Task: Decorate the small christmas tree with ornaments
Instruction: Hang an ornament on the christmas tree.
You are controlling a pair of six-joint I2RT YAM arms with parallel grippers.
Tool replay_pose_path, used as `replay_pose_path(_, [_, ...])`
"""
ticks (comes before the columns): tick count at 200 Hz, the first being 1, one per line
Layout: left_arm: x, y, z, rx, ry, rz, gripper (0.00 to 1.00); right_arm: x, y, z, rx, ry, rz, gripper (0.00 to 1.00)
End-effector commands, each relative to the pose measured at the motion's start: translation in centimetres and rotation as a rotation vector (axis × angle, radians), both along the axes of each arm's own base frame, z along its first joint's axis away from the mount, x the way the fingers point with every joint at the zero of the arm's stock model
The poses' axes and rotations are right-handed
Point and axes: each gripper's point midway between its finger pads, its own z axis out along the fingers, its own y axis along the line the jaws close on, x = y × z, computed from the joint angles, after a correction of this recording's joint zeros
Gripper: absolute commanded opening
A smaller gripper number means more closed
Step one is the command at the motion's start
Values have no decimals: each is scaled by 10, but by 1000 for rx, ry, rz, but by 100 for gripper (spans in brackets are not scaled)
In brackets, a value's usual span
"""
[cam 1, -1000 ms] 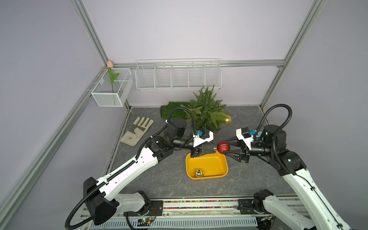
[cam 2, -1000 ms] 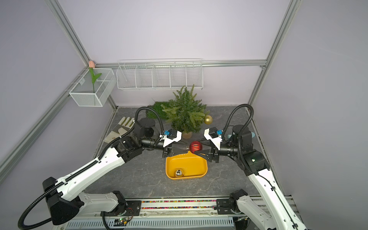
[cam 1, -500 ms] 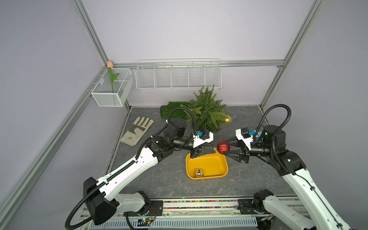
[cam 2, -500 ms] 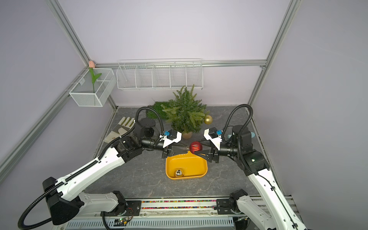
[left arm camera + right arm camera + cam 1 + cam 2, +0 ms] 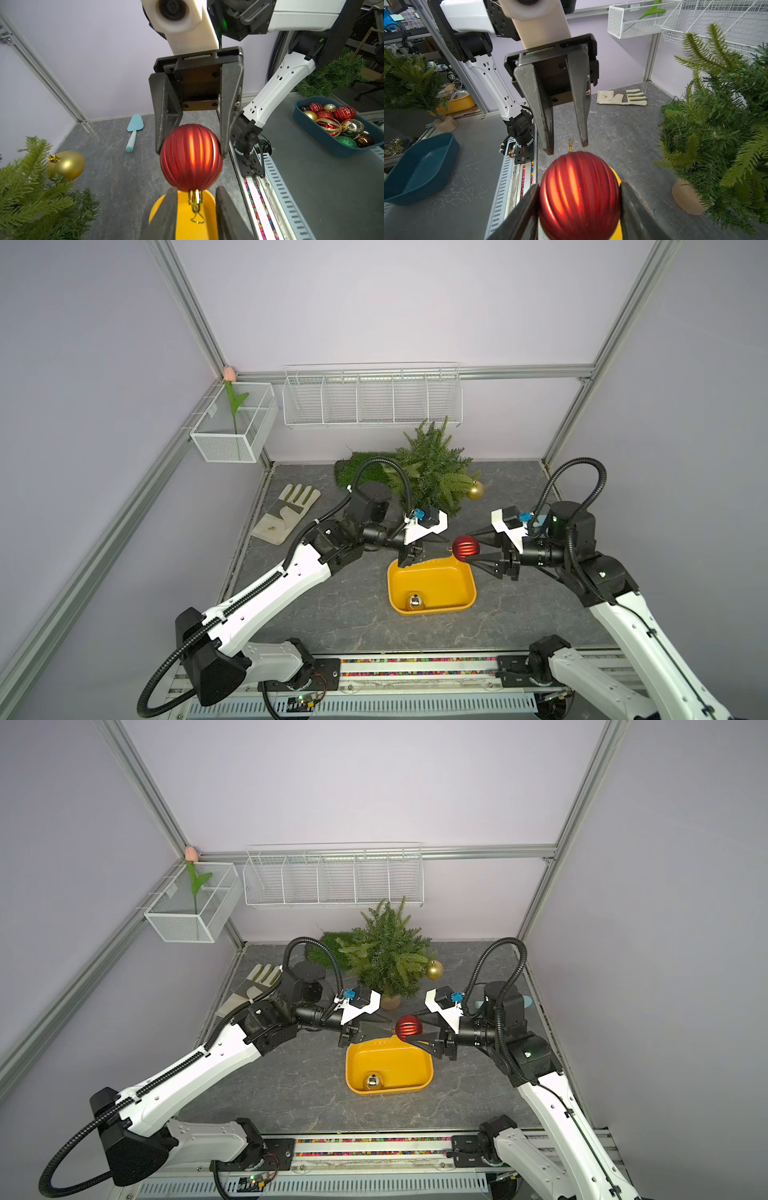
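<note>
The ribbed red ornament (image 5: 466, 546) hangs in the air over the yellow tray (image 5: 457, 585), with my right gripper (image 5: 467, 548) shut on its sides (image 5: 579, 195). My left gripper (image 5: 196, 193) faces it, open. Its fingers (image 5: 168, 212) stand either side of the gold cap and hook without touching them. The small christmas tree (image 5: 432, 472) stands at the back in a beige base. A gold ornament (image 5: 475, 489) hangs from its right-hand branch (image 5: 66, 165). A silver ornament (image 5: 414, 600) lies in the tray.
A work glove (image 5: 289, 512) lies at the left of the table. A green grass mat (image 5: 357, 466) lies behind the left arm. Wire baskets (image 5: 372, 396) and a mesh box with a tulip (image 5: 232, 423) hang on the walls. A teal spatula (image 5: 134, 131) lies at the right.
My left gripper's jaws have drawn a little closer around the red ornament's cap. Both arms and the ornament stay where they were.
</note>
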Motion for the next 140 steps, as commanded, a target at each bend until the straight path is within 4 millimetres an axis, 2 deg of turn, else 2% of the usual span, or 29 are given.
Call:
replay_pose_path(1, [4,-2,1,19,-6,4,33,-4,-1,-5,-9,-7,10,46])
replay_pose_path(46, [0,1,5,4,-17,-5,21,-3,-1,-8,-16,-3,5,45])
replay_pose_path(62, [-1,3,7,-2,-24,-2,20,-2,-1,-10,-20,1,0,45])
replay_pose_path(91, [-1,5,5,2,-34,5,8,1,-1,-11,-21,5,-11,44])
replay_pose_path(118, [5,6,5,10,-43,47,2,6,-1,-14,-22,12,-33,43])
replay_pose_path(140, [18,5,2,38,-23,124,1,19,0,-14,0,32,-83,42])
